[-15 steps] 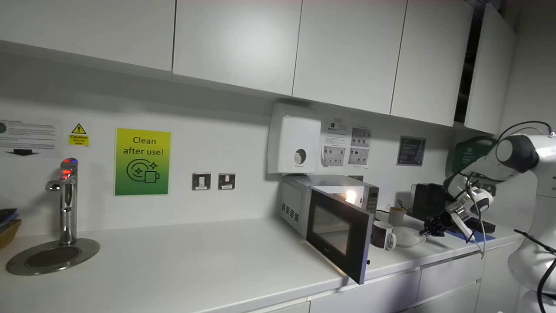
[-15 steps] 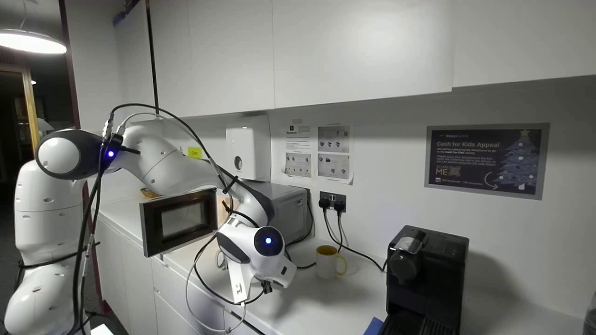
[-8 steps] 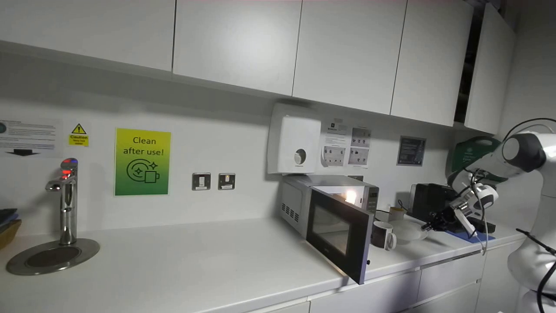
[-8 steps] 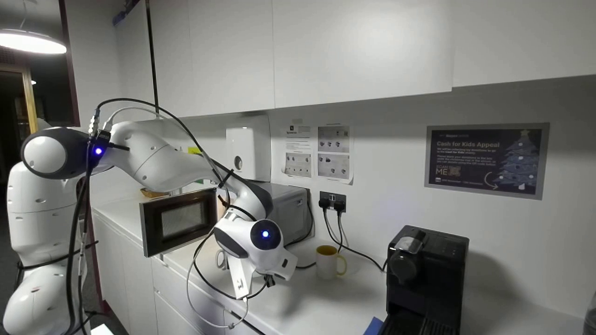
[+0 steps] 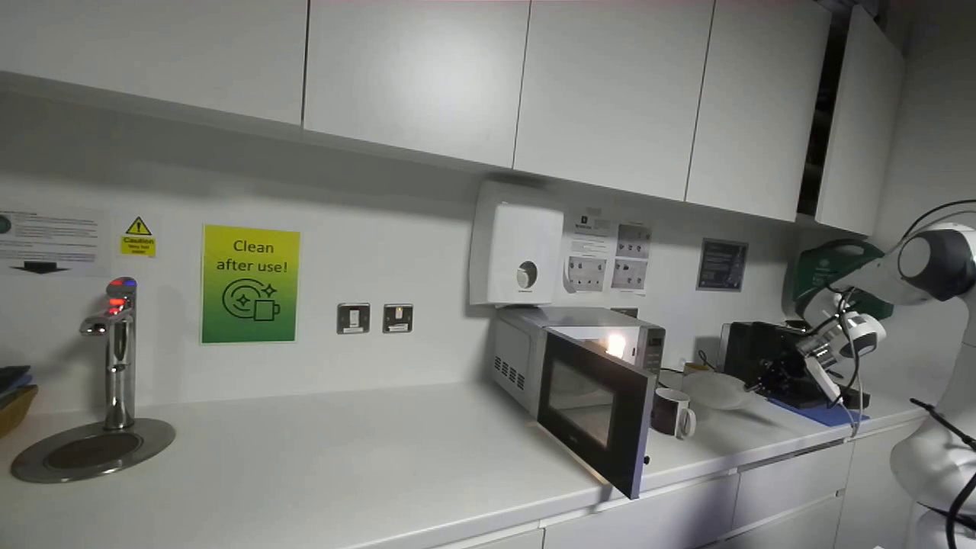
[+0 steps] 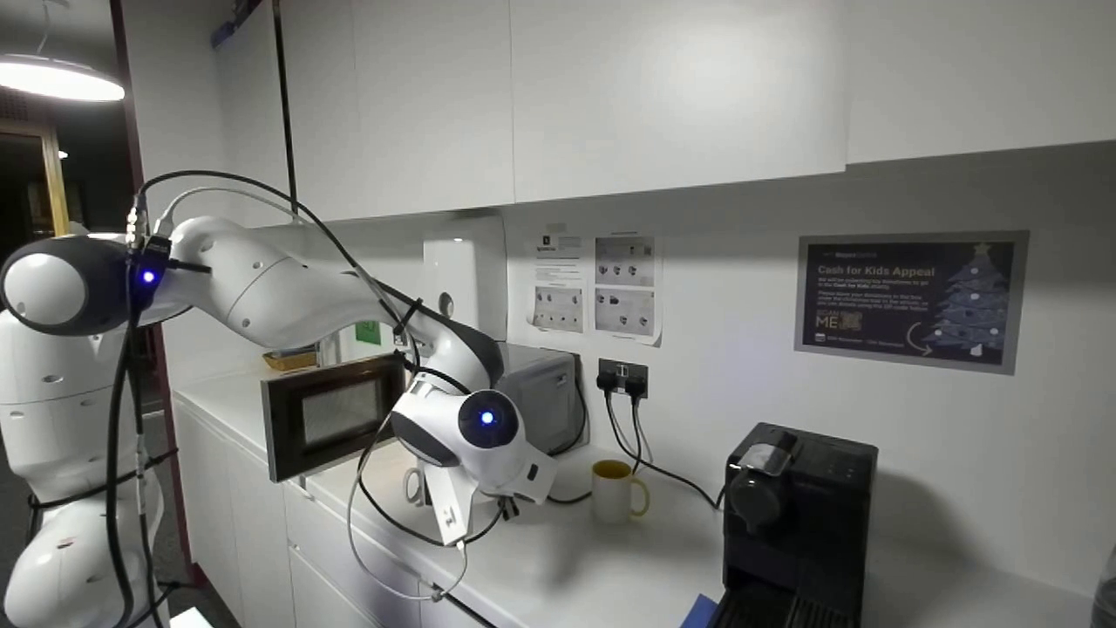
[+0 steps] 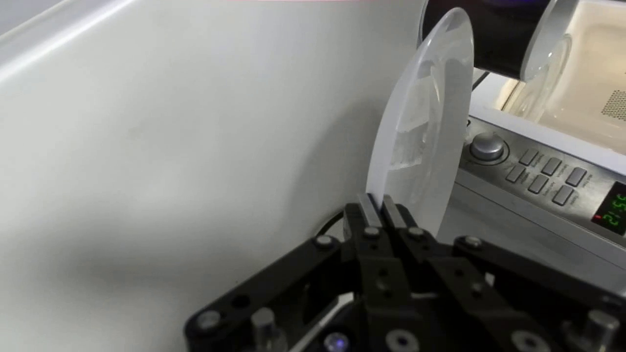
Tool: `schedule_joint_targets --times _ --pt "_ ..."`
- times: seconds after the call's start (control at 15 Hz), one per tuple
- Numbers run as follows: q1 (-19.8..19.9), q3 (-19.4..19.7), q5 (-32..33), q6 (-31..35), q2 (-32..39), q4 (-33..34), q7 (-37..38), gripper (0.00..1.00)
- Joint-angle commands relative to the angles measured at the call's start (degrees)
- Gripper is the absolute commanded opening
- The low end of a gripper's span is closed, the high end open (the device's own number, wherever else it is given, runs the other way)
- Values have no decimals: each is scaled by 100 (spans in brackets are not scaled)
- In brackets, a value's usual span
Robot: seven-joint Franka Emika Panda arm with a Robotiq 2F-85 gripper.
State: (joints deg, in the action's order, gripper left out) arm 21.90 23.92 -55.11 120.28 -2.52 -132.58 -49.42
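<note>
In both exterior views the arm (image 6: 270, 296) reaches over the counter (image 5: 343, 457), outstretched, sloping down to a bent wrist (image 6: 462, 436). The gripper's (image 7: 377, 201) jaws are clamped on 1 plate (image 7: 430, 142) at its rim, tilted above the counter. Nearby stand 2 mugs (image 5: 669, 413), 1 coffee machine (image 6: 798, 515) and 1 microwave (image 6: 545, 392), its door (image 5: 598, 415) open.

The plate (image 7: 425, 134) is plain white, the tool (image 7: 378, 205) mostly black.

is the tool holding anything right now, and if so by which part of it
Yes: a white plate, pinched by its rim in the tool, as the wrist view shows.
</note>
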Motion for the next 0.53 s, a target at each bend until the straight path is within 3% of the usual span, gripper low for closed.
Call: schedule_joint_targets --times 0.0,0.47 --pt "40 -5 150 -201 -516 -144 58 1" --pt "-135 -190 183 -231 -1166 -319 202 1"
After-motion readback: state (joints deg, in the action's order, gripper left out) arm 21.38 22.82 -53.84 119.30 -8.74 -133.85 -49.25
